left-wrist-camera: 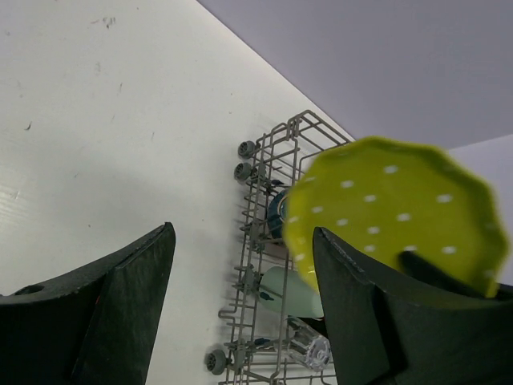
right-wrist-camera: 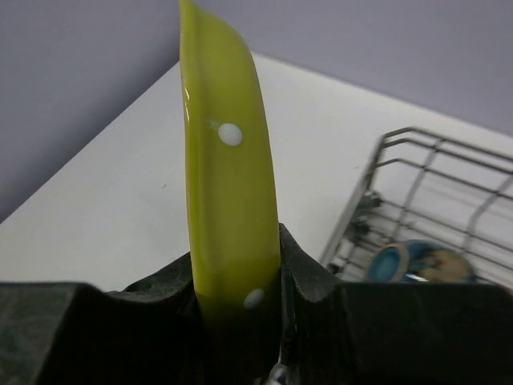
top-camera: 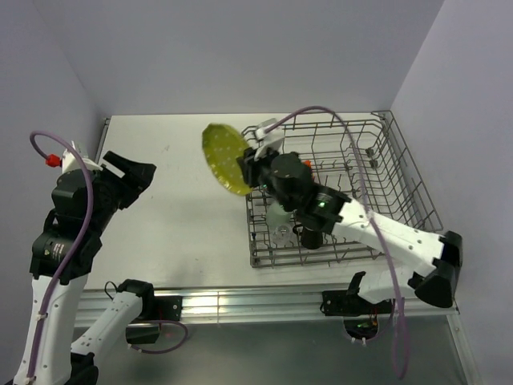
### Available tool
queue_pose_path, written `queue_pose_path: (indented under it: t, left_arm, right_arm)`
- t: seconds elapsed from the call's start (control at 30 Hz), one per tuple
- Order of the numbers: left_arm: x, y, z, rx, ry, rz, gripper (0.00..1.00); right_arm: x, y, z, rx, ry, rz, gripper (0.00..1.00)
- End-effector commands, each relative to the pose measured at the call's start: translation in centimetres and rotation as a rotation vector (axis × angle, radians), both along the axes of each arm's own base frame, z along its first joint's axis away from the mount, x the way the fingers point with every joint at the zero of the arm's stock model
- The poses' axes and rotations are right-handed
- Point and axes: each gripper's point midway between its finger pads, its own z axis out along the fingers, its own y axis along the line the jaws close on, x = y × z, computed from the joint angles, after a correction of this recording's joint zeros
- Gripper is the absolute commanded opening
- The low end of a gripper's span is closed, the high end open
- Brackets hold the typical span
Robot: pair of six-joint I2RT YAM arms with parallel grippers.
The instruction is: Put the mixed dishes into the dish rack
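My right gripper point(top-camera: 248, 168) point(right-wrist-camera: 237, 269) is shut on the rim of the yellow-green plate point(top-camera: 224, 159) point(right-wrist-camera: 228, 176). It holds the white-dotted plate on edge in the air, just left of the dish rack's point(top-camera: 401, 164) left wall. In the left wrist view the plate point(left-wrist-camera: 393, 208) hangs above the rack point(left-wrist-camera: 255, 204). A blue bowl point(left-wrist-camera: 276, 215) point(right-wrist-camera: 417, 261), a pale green cup point(left-wrist-camera: 290, 293) and a clear glass point(left-wrist-camera: 309, 349) point(top-camera: 282, 233) lie inside the rack. Far to the left, my left gripper point(top-camera: 136, 178) point(left-wrist-camera: 243, 234) hovers open over the bare table, holding nothing.
The white table point(top-camera: 176, 208) runs from the left wall to the rack. Lilac walls close in at the back and on both sides. A metal rail point(top-camera: 240, 303) borders the near edge. Small grey wheels point(left-wrist-camera: 215, 359) stick out of the rack's side.
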Motion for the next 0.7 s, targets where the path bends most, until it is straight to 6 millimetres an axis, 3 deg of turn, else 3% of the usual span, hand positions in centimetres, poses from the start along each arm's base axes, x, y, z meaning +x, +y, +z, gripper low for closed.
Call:
queue_pose_path:
  t: [0.0, 0.03, 0.2, 0.33, 0.4, 0.67]
  left_arm:
    - [0.4, -0.8, -0.3, 0.014, -0.021, -0.054, 0.75]
    - [0.5, -0.9, -0.6, 0.014, -0.016, -0.058, 0.74]
    - [1.1, -1.5, -1.7, 0.0, -0.008, -0.079, 0.74]
    - [1.4, -1.7, -2.2, 0.004, 0.0, -0.087, 0.74]
    - [1.5, -1.7, -2.5, 0.007, 0.005, -0.089, 0.74]
    - [2.4, -2.5, -3.6, -0.004, 0.015, -0.119, 0.73]
  right_arm:
    - [1.0, -7.8, 11.6, 0.202, -0.184, -0.206, 0.0]
    - [0.7, -9.9, 13.0, 0.223, -0.201, -0.242, 0.0]
    - [0.2, -18.6, 16.1, 0.219, -0.266, -0.419, 0.0]
    - [-0.6, -23.2, 16.3, 0.168, -0.263, -0.535, 0.0]
    - [-1.3, -24.5, 16.3, 0.168, -0.246, -0.57, 0.0]
    - [-3.3, -27.4, 10.9, 0.039, -0.081, -0.642, 0.0]
